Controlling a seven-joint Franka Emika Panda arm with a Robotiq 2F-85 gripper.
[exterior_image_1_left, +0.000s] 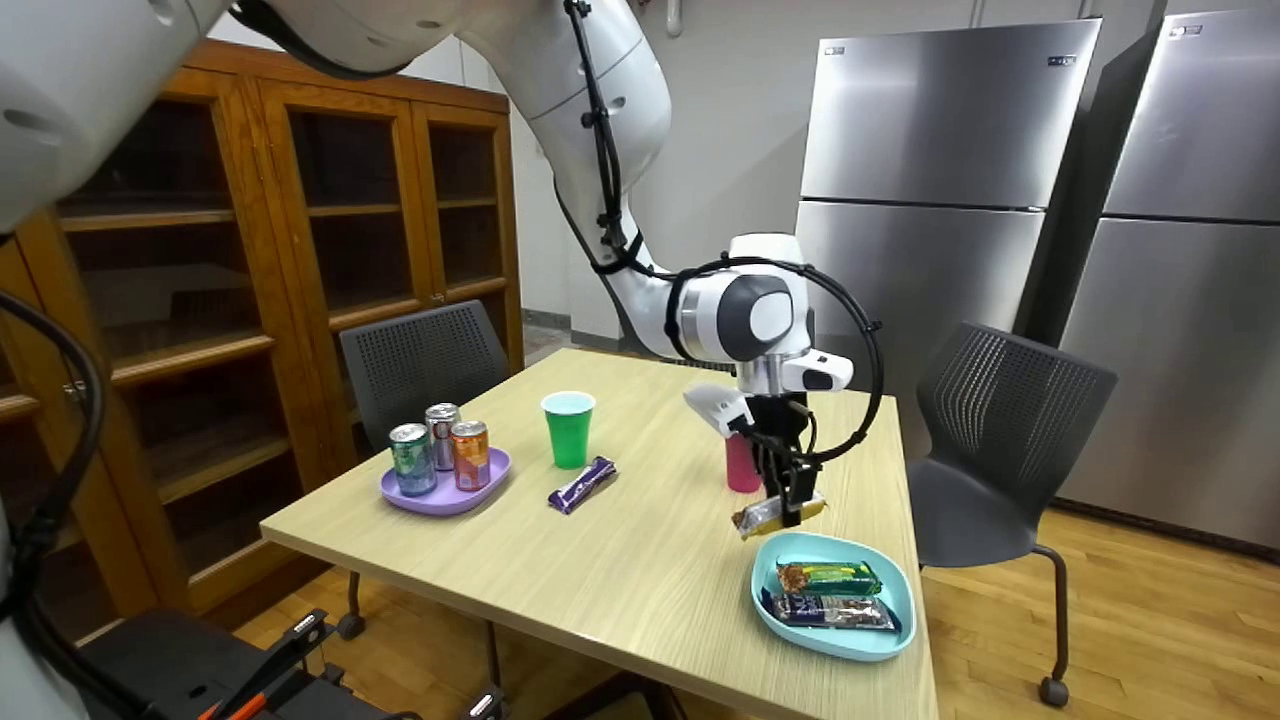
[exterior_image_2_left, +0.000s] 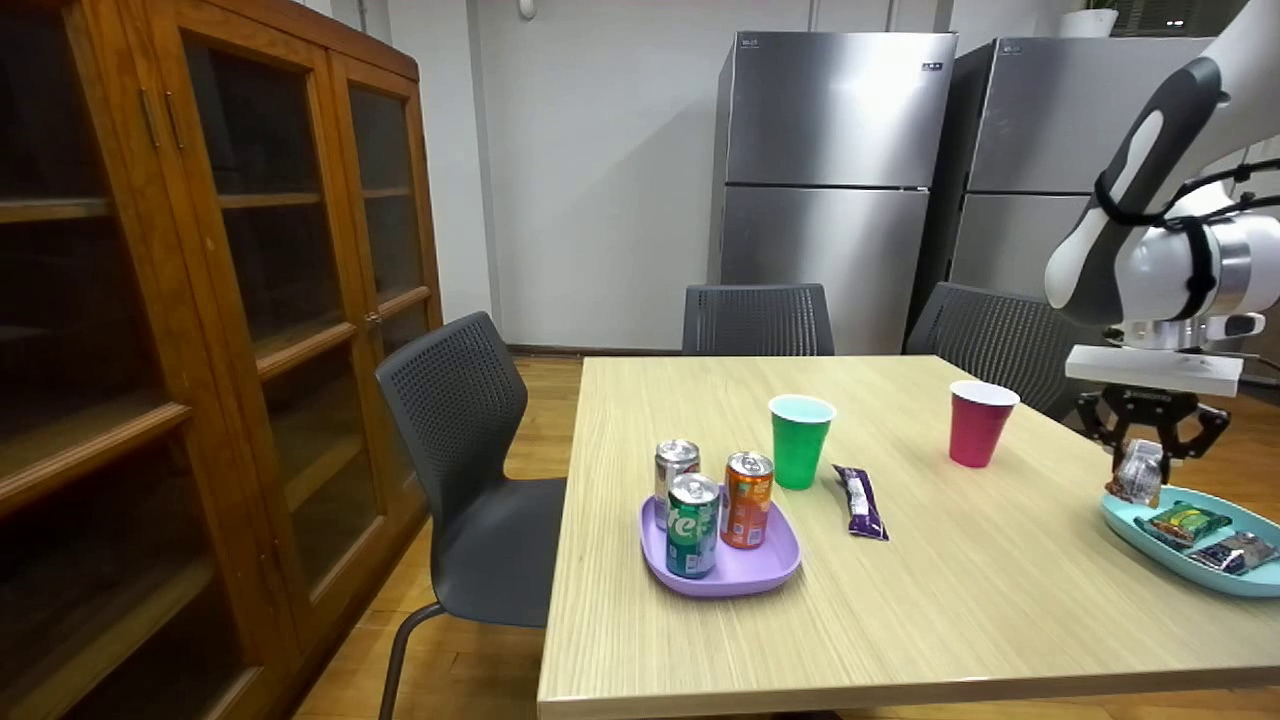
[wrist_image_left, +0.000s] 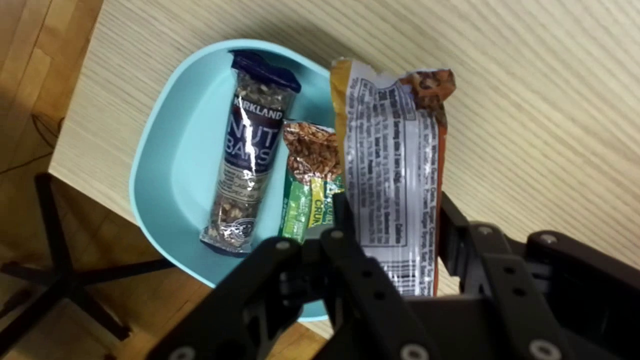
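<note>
Purple plate (exterior_image_2_left: 745, 572): green can (exterior_image_2_left: 692, 528), silver can (exterior_image_2_left: 678, 463) and orange can (exterior_image_2_left: 748, 500) stand upright on it, crowded; a knock to one likely disturbs the others.
Green cup (exterior_image_2_left: 800, 445): upright; a brushing contact could topple it.
Purple bar (exterior_image_2_left: 861, 502): flat on the bench (exterior_image_1_left: 620, 560), near the green cup; low exposure.
Red cup (exterior_image_2_left: 978, 428): upright, nearer the pincer (wrist_image_left: 395, 212) than the green cup is; a sideways swing at this height could knock it over.
Pincer: narrowed, clamped across the held bar (wrist_image_left: 392, 150). Too light a squeeze risks slippage on the glossy wrapper; too hard a squeeze risks crushing the contents.
Held bar: off the bench, at the rim of the blue plate (wrist_image_left: 195, 120); the wrist view places it partly over the plate, partly beyond. Contact with the rim cannot be told. Its long end projects unsupported, so it could tilt; released here, it could land astride the rim.
Green bar (wrist_image_left: 310, 175): inside the blue plate, partly hidden behind the held bar; exposed to a strike if the pincer descends.
Nut bar (wrist_image_left: 250, 145): inside the blue plate, beside the green bar; lesser exposure.
Blue plate: sits close to the bench edge; overhang cannot be confirmed. A push on the rim could tip it or shift it over the edge.
</note>
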